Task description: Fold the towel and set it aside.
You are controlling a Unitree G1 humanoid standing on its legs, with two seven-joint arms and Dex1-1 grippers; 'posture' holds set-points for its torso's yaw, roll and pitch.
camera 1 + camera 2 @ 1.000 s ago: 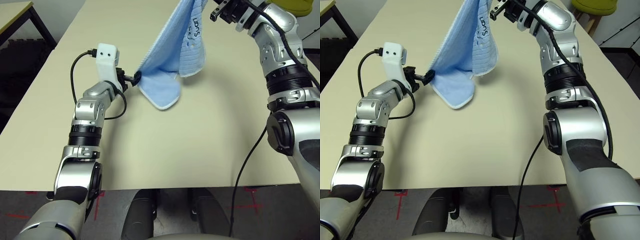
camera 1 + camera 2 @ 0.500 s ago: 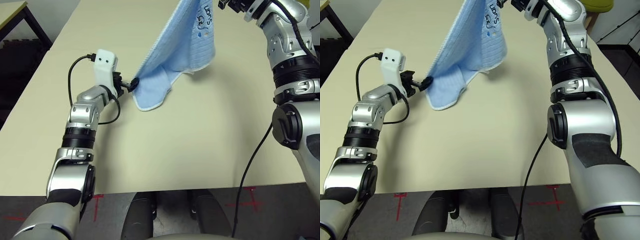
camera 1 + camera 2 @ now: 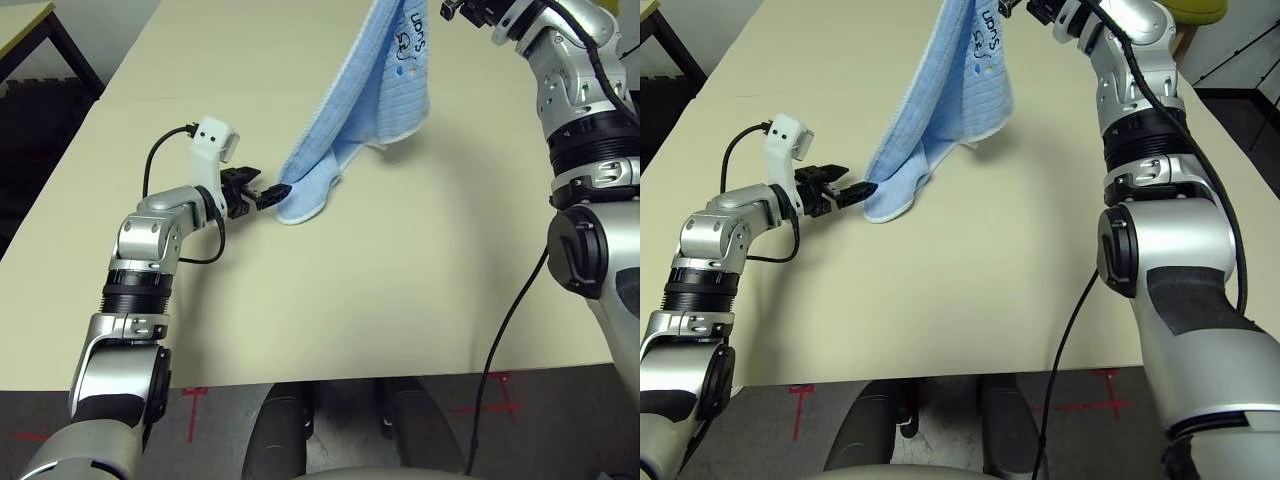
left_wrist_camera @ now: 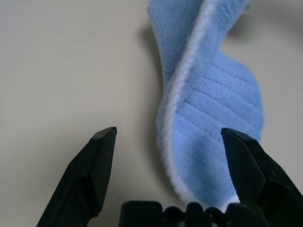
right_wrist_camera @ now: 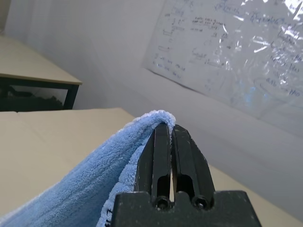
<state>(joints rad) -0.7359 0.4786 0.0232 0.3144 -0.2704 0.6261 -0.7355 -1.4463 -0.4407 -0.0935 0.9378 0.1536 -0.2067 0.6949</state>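
Left eye: towel [image 3: 365, 95] slants from far right to near left.

Blue towel [image 3: 940, 95] slants down toward the table [image 3: 940, 290].

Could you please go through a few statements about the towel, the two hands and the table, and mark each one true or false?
1. The right hand is closed on the towel. True.
2. The left hand is shut tight. False: its fingers stand wide apart.
3. The towel lies folded flat on the table. False: it hangs slanting from the right hand, its lower end down by the left hand.
4. The towel is light blue with a pale edge. True.
5. The dark lettering on the towel is next to the left hand. False: it is high up, nearer the right hand.
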